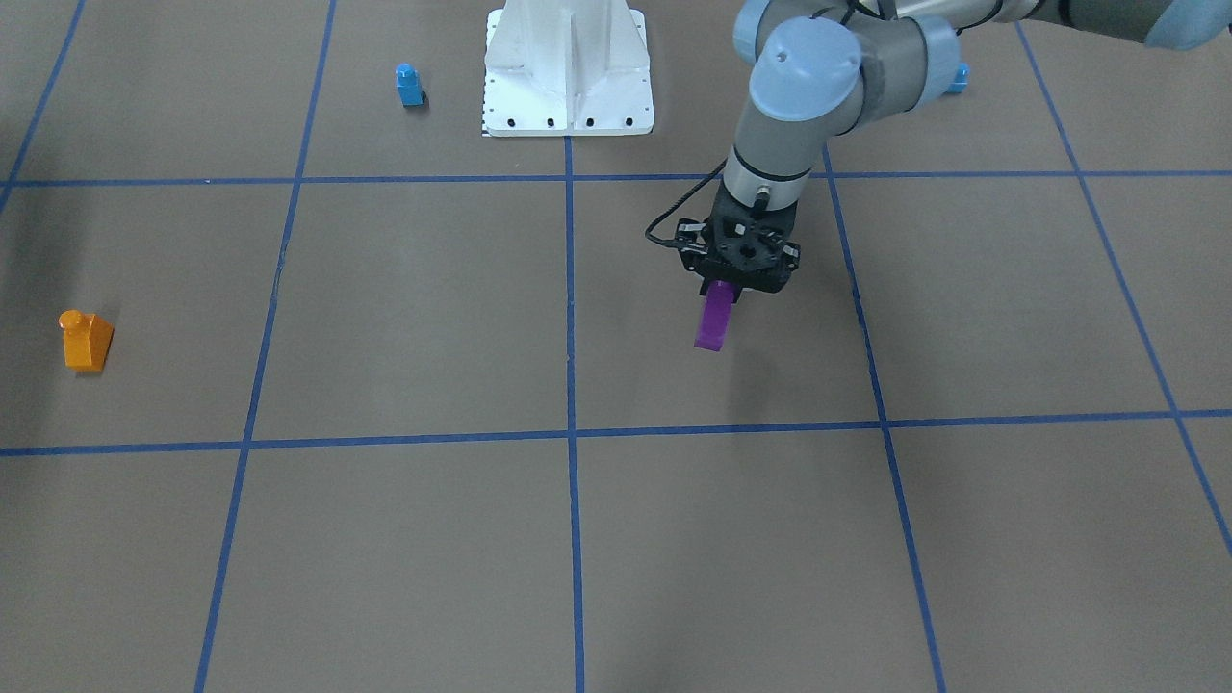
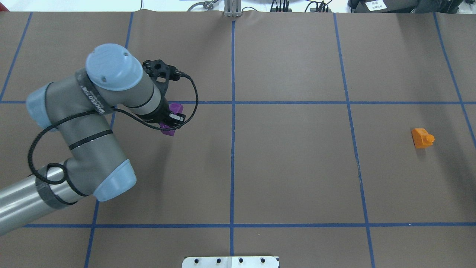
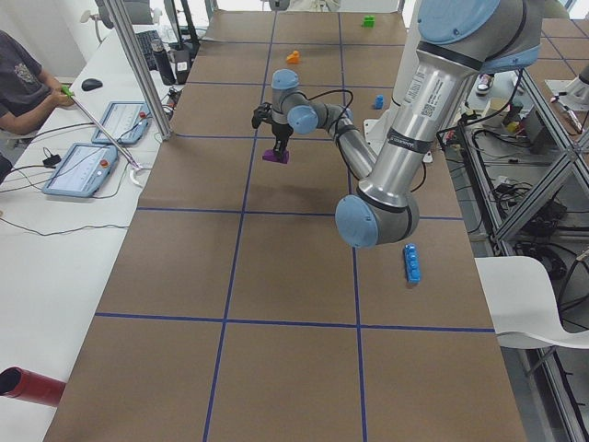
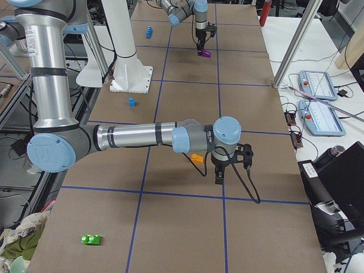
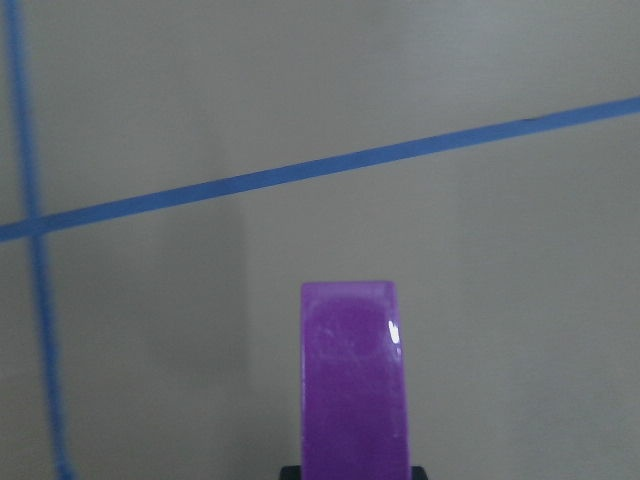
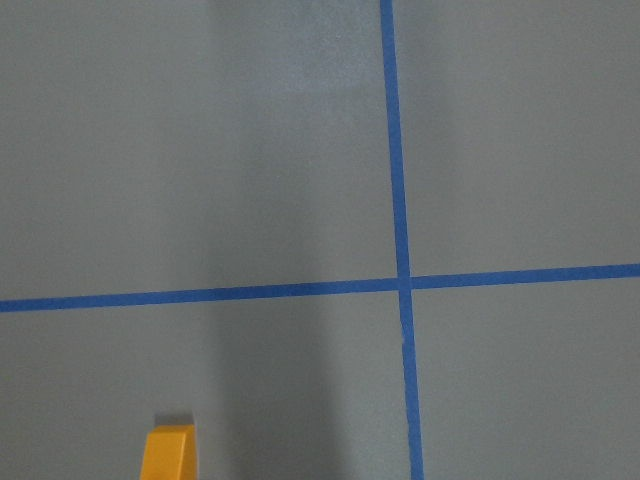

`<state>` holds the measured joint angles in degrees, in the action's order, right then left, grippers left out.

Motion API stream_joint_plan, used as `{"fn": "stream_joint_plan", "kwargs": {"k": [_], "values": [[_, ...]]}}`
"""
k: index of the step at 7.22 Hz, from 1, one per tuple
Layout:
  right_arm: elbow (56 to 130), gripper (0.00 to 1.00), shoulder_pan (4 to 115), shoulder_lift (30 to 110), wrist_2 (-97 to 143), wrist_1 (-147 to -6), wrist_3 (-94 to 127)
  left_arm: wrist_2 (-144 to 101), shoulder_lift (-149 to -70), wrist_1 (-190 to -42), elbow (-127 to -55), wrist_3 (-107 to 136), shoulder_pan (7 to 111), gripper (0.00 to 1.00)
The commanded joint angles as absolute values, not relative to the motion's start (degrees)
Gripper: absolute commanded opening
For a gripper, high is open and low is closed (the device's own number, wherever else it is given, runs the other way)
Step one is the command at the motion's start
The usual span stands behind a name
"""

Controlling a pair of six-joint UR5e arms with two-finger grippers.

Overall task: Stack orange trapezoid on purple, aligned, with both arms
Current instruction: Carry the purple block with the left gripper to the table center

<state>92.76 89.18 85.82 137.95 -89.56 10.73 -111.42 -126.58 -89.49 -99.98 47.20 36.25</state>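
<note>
Brown worktop with blue grid tape carries the orange brick, ungripped, just beside the right pincer, whose jaws are wide open. The left pincer is clamped on the purple brick. Assessment: stacking not yet begun; orange pickup, placement and alignment remain.
</note>
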Motion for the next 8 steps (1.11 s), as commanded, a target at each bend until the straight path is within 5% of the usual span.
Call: {"fn": "stream_joint_plan", "kwargs": {"k": [1, 4, 7, 8], "values": [[92.81, 1.00, 89.03, 85.61, 138.16, -89.56, 11.34, -111.18, -138.63, -89.82, -89.71, 41.09, 34.28, 0.00], [92.55, 1.00, 88.95, 85.25, 139.74, -89.65, 11.43, -109.88, -143.08, -102.15, -75.54, 39.02, 32.09, 0.00], [92.72, 1.00, 88.95, 85.25, 139.75, -89.65, 12.56, -106.88, -143.61, -102.84, -73.13, 35.71, 30.32, 0.00], [92.72, 1.00, 88.95, 85.25, 139.83, -89.65, 12.83, -106.88, -143.61, -102.57, -72.60, 34.20, 30.32, 0.15]]}}
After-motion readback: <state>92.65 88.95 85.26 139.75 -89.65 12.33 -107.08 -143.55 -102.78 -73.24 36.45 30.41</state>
